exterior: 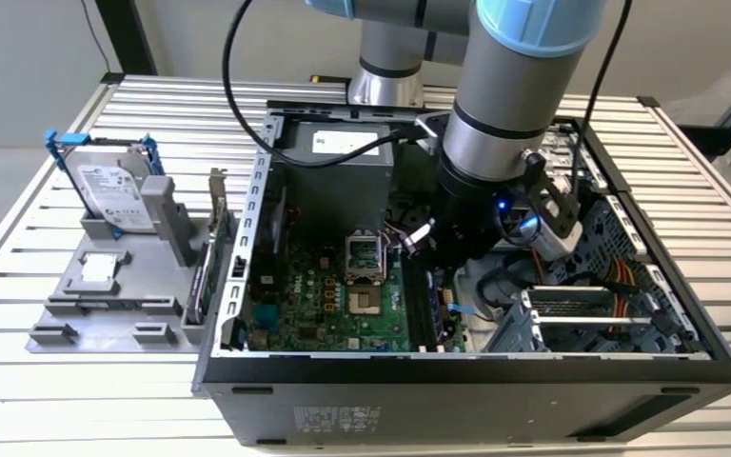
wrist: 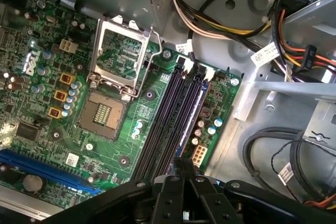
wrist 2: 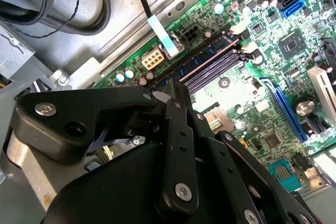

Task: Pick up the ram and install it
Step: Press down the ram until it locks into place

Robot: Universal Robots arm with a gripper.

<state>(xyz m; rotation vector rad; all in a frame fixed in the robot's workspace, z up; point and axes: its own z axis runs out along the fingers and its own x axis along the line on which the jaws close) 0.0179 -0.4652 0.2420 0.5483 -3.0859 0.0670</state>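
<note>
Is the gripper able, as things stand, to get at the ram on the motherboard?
Probably yes: the gripper hangs just over one end of the ram, which is seated on the motherboard, and no cable lies between them.

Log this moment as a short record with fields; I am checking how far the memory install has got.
gripper: low inside the computer case, at one end of the ram
ram: blue stick standing in a memory slot on the motherboard; fully seated or not, cannot tell
neighbouring slots: dark, empty
hard drive: on the grey holder outside the case, exterior view's left
</note>
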